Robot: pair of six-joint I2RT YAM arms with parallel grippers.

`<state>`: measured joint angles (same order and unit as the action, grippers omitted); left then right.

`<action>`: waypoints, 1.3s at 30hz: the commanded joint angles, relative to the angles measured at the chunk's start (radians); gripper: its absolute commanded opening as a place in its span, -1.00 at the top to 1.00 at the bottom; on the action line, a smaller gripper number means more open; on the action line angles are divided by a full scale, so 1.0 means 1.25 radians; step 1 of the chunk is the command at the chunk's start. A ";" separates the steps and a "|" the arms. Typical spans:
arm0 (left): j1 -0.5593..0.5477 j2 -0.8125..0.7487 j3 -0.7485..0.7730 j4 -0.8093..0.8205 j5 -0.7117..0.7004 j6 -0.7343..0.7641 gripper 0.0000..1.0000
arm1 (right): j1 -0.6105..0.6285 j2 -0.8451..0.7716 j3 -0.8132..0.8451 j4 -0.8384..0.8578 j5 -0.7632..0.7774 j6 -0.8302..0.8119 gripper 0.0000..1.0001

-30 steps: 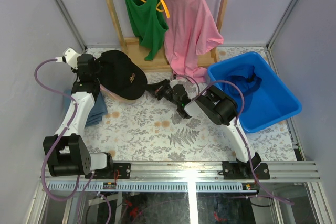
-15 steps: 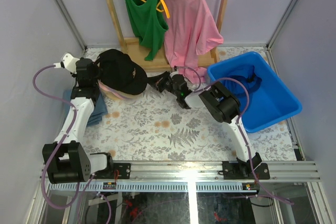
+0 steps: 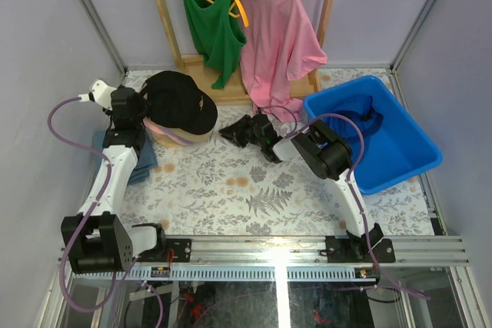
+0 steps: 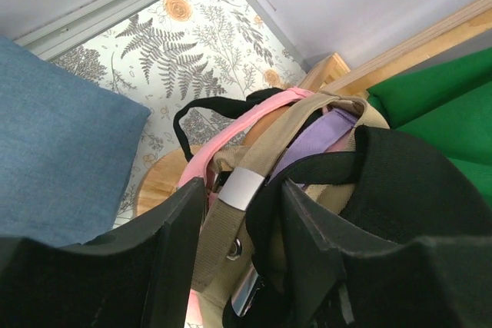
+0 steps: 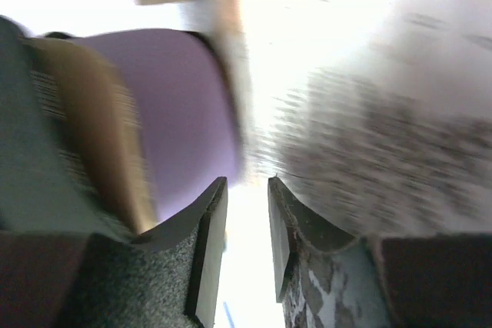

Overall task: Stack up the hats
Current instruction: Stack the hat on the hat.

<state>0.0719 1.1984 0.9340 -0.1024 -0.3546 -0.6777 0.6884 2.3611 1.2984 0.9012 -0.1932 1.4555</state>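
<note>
The counter (image 3: 231,190) is covered in a pale cloth printed with grey ferns and rust-coloured flowers. It sits inside plain lavender-grey walls (image 3: 54,44) with metal posts (image 3: 96,17) in the corners and a metal rail (image 3: 269,250) along the near edge. At the back stands a wooden rack (image 3: 201,82) with a green tank top (image 3: 211,28) and a pink T-shirt (image 3: 273,36) on hangers. A blue bin (image 3: 403,155) fills the right side and holds a blue fabric bundle (image 3: 363,117) too crumpled to name.

The hats are piled at the back left. The black cap (image 3: 181,101) is on top, and a pink brim (image 3: 164,133) pokes out beneath it. In the left wrist view the rear straps fan out: pink strap (image 4: 215,147), tan strap (image 4: 254,167) with a silver buckle, and lavender strap (image 4: 323,136). They sit over a round wooden stand (image 4: 157,182). A folded denim-blue cloth (image 3: 141,160) lies just beside the pile, under the left arm (image 3: 111,167).

The left fingers (image 4: 173,251) are at the left side of the pile and stand apart, with the tan strap showing through the gap. The right arm (image 3: 323,151) reaches across to the right side of the pile. The right fingers (image 5: 207,251) are nearly together, with only 1 thin slit of light between them and nothing in it. Blurred lavender and tan fabric lies close on their left.
</note>
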 commanded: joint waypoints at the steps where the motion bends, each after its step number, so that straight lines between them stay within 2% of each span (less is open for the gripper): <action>1: -0.011 -0.009 -0.009 -0.048 0.021 -0.003 0.12 | 0.002 -0.035 -0.037 -0.100 0.017 -0.091 0.26; 7: -0.011 -0.010 0.000 -0.057 0.012 -0.001 0.09 | -0.001 -0.080 -0.066 -0.101 0.030 -0.123 0.18; 15: -0.004 -0.036 0.009 -0.074 -0.016 -0.001 -0.06 | -0.015 -0.112 -0.133 -0.070 0.041 -0.123 0.17; 39: 0.026 -0.069 0.065 -0.126 -0.064 -0.011 -0.20 | -0.018 -0.179 -0.191 -0.069 0.059 -0.190 0.16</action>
<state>0.0895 1.1446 0.9726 -0.2447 -0.3851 -0.6834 0.6727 2.1941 1.0706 0.8162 -0.1501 1.2564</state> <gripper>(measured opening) 0.592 0.420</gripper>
